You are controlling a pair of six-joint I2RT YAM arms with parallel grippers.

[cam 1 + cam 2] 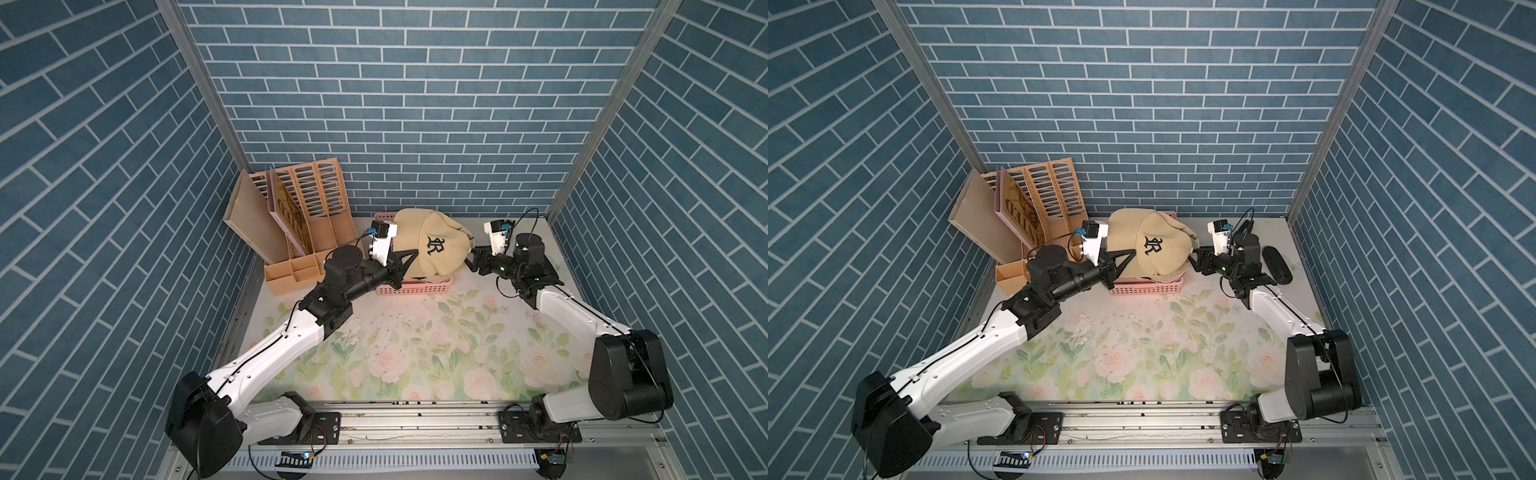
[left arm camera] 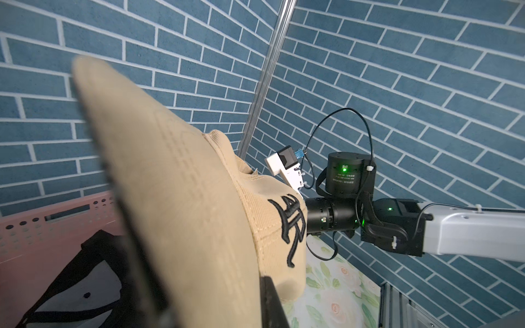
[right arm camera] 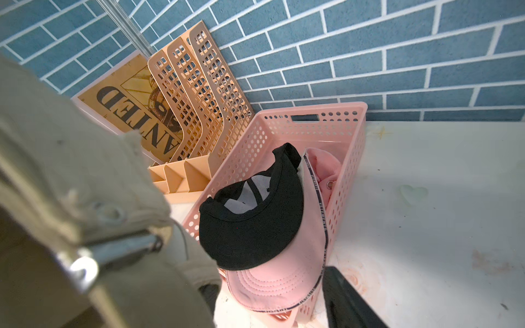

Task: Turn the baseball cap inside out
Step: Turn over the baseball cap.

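The beige baseball cap (image 1: pixel 432 245) (image 1: pixel 1158 245) with a black embroidered letter hangs in the air above the pink basket, crown outward. My left gripper (image 1: pixel 413 253) (image 1: pixel 1133 252) is shut on its brim, which fills the left wrist view (image 2: pixel 184 198). My right gripper (image 1: pixel 473 261) (image 1: pixel 1196 258) stands open at the cap's rear edge. In the right wrist view the cap's back (image 3: pixel 71 170) and its metal buckle (image 3: pixel 113 250) lie against one side, and one black finger (image 3: pixel 346 301) shows apart on the other side.
The pink basket (image 1: pixel 415 289) (image 3: pixel 312 119) under the cap holds a black cap (image 3: pixel 250 235) and a pink cap (image 3: pixel 272 281). A peach file organiser (image 1: pixel 299 216) with a book stands at the back left. A black oval object (image 1: pixel 1277 264) lies behind the right arm. Brick walls close in.
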